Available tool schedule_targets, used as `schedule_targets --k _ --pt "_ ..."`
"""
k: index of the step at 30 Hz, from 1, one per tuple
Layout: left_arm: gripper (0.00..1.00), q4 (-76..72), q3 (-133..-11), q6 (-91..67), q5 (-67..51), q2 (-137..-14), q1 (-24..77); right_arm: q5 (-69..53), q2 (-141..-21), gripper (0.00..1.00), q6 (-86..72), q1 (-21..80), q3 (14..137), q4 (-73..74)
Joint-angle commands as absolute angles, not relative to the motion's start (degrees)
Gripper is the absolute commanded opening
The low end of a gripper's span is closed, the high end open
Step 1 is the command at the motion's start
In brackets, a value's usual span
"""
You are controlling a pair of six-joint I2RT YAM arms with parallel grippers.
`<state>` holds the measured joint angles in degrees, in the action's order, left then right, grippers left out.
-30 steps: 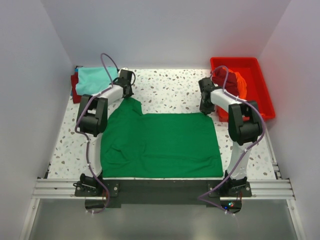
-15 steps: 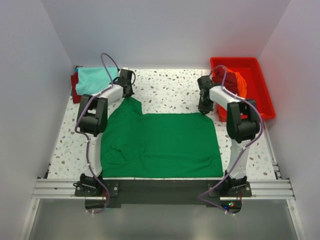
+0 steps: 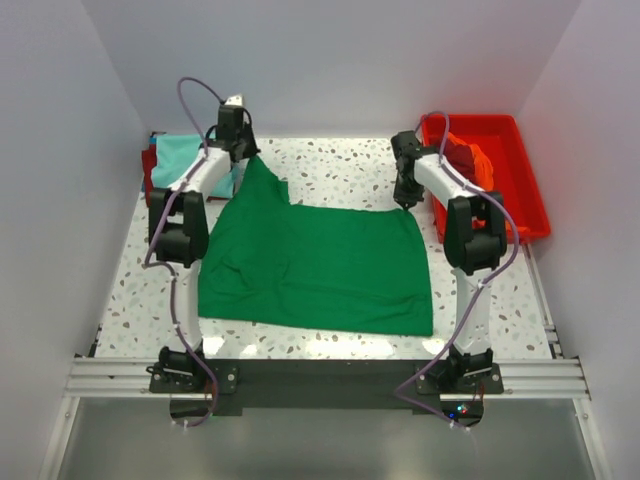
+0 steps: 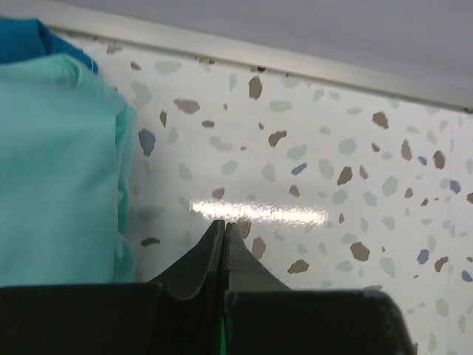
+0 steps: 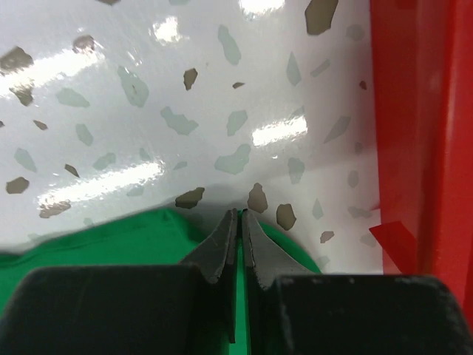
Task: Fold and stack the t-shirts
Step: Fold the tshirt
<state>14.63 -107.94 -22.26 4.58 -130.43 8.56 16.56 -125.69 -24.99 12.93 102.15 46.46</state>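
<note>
Far corners of green shirt (image 3: 320, 270) pinched.
Clamped tight on the cloth: left gripper (image 3: 243, 152), right gripper (image 3: 404, 203); it lies spread over table (image 3: 340, 175), left corner raised near teal shirt (image 3: 180, 158).

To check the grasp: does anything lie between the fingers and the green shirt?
Nothing visible does. The left gripper and the right gripper are each shut on a far corner of the green shirt.

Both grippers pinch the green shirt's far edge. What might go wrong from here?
Only a sliver of the green shirt shows in the left gripper, so that corner may slip out. The right gripper sits close to the red tray and could bump it. The teal shirt beside the left gripper might snag.
</note>
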Motion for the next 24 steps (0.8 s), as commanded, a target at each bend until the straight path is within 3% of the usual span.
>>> schedule_targets --k 1,4,9,16,24 --pt "0.0 11.69 -114.95 -19.51 0.28 -130.34 7.13 18.98 -125.6 0.0 -24.43 12.22 106.52 49.13" --pt "0.0 10.64 -114.61 -18.64 -4.64 -128.06 6.33 18.81 -124.19 0.0 -24.0 12.13 106.61 48.87" --pt "0.0 7.74 -102.51 -15.91 -8.79 -118.32 6.42 17.05 -119.8 0.0 -23.47 11.95 104.51 47.64" --pt "0.0 4.22 -75.81 -16.17 -5.63 -98.12 6.42 13.19 -111.02 0.0 -22.32 11.95 94.41 44.57" --pt "0.0 7.03 -59.16 -18.28 -1.24 -83.51 6.33 10.11 -100.82 0.0 -22.5 12.22 78.25 41.31"
